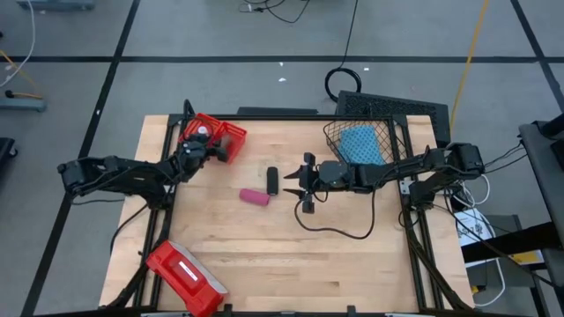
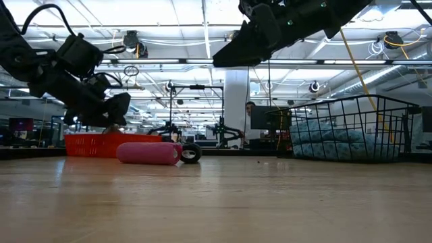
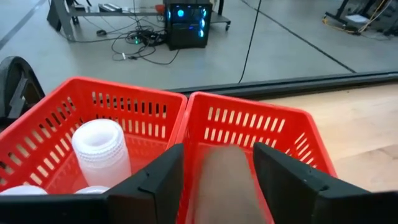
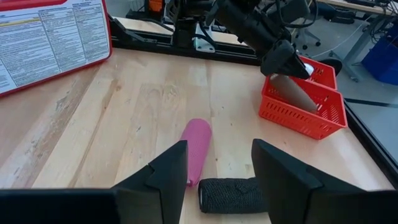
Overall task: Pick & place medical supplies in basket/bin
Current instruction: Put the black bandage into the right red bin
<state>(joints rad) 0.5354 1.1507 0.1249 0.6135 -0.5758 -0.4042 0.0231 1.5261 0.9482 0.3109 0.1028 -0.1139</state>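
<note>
My left gripper [image 1: 210, 150] is opening around a brown roll [image 3: 224, 180] over the red two-compartment bin [image 1: 227, 134] at the table's far left. White bottle-like pieces [image 3: 99, 149] stand in the bin's other compartment. My right gripper [image 1: 301, 183] is open and empty, above mid-table. Its fingers point at the black roll [image 1: 273, 180] and the pink roll [image 1: 256, 197], which both lie on their sides on the wood. The blue cloth pad [image 1: 359, 145] lies in the black wire basket [image 1: 388, 132] at the far right. My left gripper is letting go of the brown roll between its two fingers [image 3: 158, 180], which lie along the roll's sides. The fingers slant down from the table's left. The roll's free end [image 4: 297, 98] sticks out past the fingertips, tilted down into the bin's compartment; whether it touches the bin I cannot tell.
A flat red case with a white label [image 1: 185, 277] lies at the near left corner. A black cable [image 1: 339, 233] loops on the wood below the right arm. Bare wood stretches across the near half of the table [image 1: 308, 273].
</note>
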